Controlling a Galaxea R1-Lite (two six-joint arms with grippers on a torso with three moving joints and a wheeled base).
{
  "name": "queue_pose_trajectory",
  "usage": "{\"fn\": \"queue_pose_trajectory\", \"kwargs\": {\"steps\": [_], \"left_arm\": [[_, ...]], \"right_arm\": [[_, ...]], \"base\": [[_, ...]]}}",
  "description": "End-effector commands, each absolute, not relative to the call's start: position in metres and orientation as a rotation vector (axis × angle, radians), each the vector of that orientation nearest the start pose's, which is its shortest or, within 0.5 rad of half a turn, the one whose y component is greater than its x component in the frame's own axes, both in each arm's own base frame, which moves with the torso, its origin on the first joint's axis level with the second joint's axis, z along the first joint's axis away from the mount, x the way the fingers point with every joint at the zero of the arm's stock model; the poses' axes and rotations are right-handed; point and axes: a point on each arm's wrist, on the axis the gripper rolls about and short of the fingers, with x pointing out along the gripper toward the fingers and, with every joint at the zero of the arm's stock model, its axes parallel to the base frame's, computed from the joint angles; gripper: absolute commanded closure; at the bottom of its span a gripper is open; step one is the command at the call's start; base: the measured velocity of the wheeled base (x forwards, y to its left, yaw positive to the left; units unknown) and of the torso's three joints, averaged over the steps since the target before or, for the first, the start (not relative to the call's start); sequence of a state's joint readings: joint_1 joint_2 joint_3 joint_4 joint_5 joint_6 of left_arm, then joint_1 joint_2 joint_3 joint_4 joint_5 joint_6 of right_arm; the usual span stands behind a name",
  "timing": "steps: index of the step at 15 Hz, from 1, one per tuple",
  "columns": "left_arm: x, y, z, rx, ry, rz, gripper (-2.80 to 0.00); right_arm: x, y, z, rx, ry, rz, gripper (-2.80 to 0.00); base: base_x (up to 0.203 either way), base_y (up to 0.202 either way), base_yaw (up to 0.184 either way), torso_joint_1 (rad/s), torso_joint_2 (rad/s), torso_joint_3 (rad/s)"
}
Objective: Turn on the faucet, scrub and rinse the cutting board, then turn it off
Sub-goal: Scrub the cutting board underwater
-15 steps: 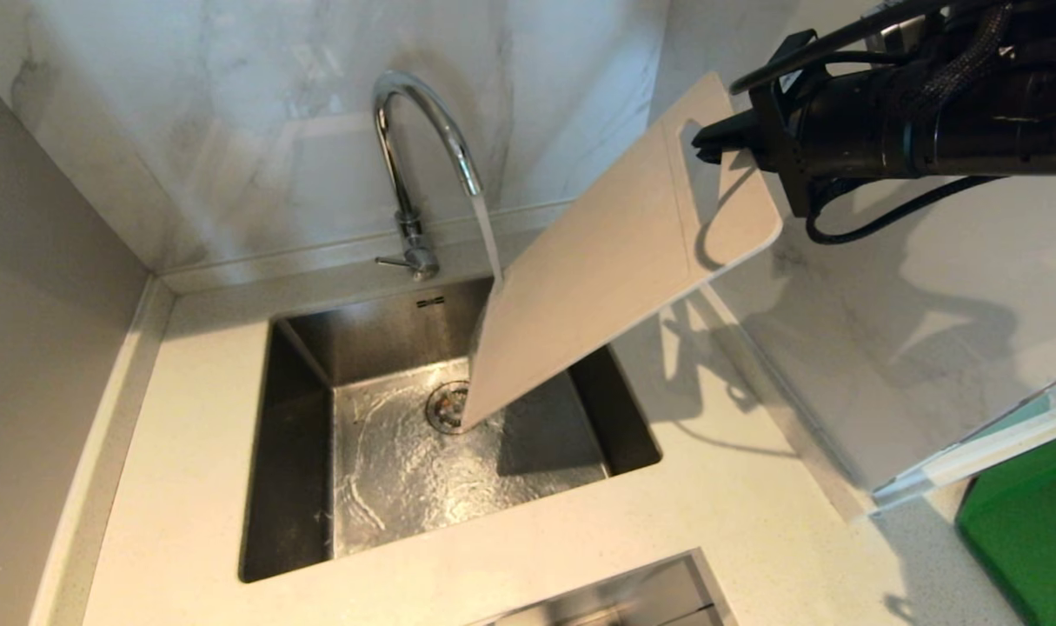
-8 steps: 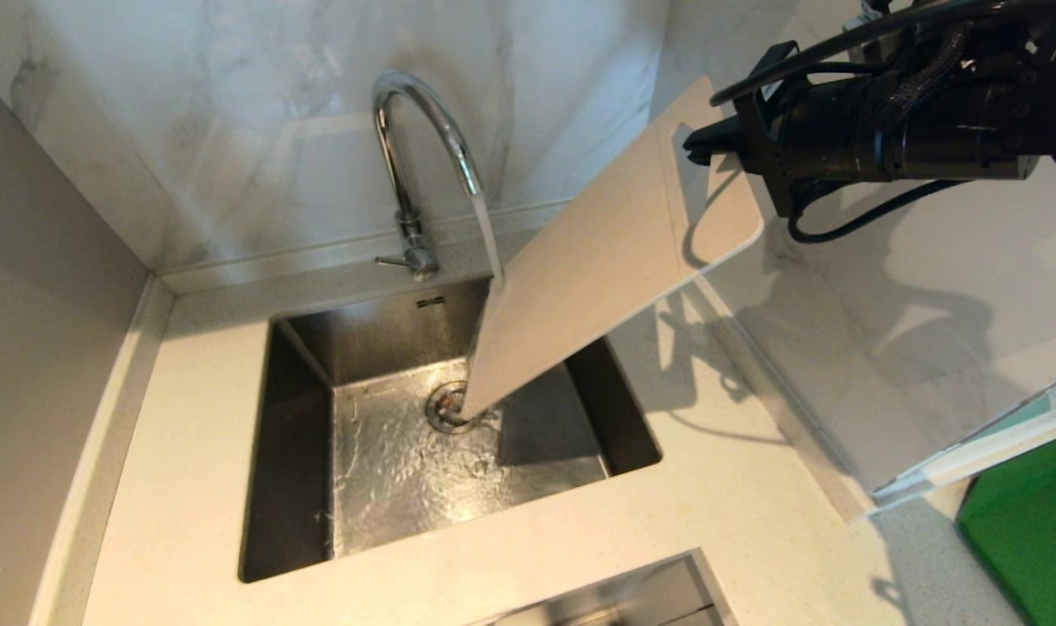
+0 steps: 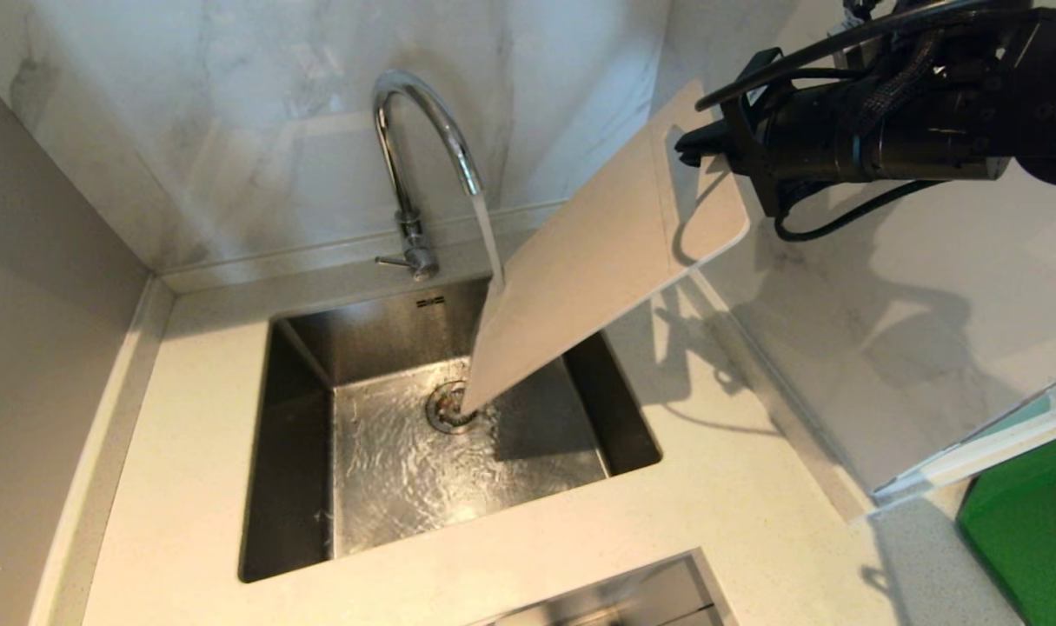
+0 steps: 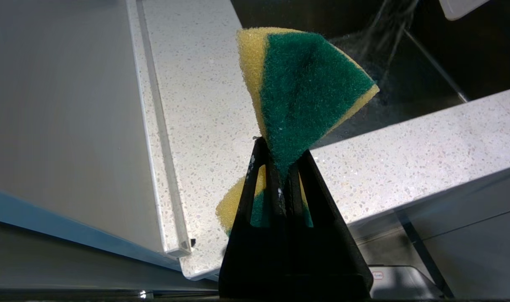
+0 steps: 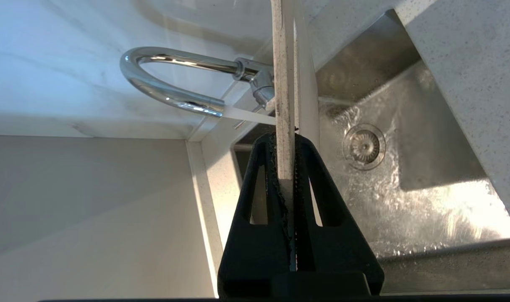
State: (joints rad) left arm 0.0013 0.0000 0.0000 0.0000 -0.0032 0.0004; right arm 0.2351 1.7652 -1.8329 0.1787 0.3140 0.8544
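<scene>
The chrome faucet runs, and its stream strikes the upper left edge of the off-white cutting board. The board slants down into the sink, with its low corner over the drain. My right gripper is shut on the board's high end beside the handle cutout. In the right wrist view the board's edge stands between the shut fingers of the right gripper, with the faucet beyond. My left gripper, outside the head view, is shut on a yellow and green sponge over the speckled counter.
Water swirls over the sink floor around the drain. Grey cabinet fronts show below the near edge. A green mat sits at the right beyond a white ledge. Marble walls close in behind and to the right.
My right arm has carried the board's high end leftward, toward the faucet, and the low corner has lifted slightly over the drain. Water keeps running.
</scene>
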Motion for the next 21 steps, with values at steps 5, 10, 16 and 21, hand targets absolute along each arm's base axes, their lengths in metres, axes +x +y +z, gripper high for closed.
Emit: {"fn": "queue_pose_trajectory", "kwargs": {"steps": [5,10,16,21], "left_arm": [[-0.022,0.000,0.075,0.000,0.005,-0.002,0.00],[-0.022,0.000,0.075,0.000,0.005,-0.002,0.00],[-0.022,0.000,0.075,0.000,0.005,-0.002,0.00],[-0.022,0.000,0.075,0.000,0.005,-0.002,0.00]], "right_arm": [[0.332,0.087,0.364,0.840,0.353,0.462,0.00],[0.344,0.090,0.363,0.839,0.344,0.465,0.00],[0.345,0.090,0.363,0.839,0.345,0.462,0.00],[0.345,0.091,0.361,0.840,0.355,0.467,0.00]], "base": [[0.000,0.000,0.000,0.000,0.00,0.000],[0.000,0.000,0.000,0.000,0.00,0.000],[0.000,0.000,0.000,0.000,0.00,0.000],[0.000,0.000,0.000,0.000,0.00,0.000]]}}
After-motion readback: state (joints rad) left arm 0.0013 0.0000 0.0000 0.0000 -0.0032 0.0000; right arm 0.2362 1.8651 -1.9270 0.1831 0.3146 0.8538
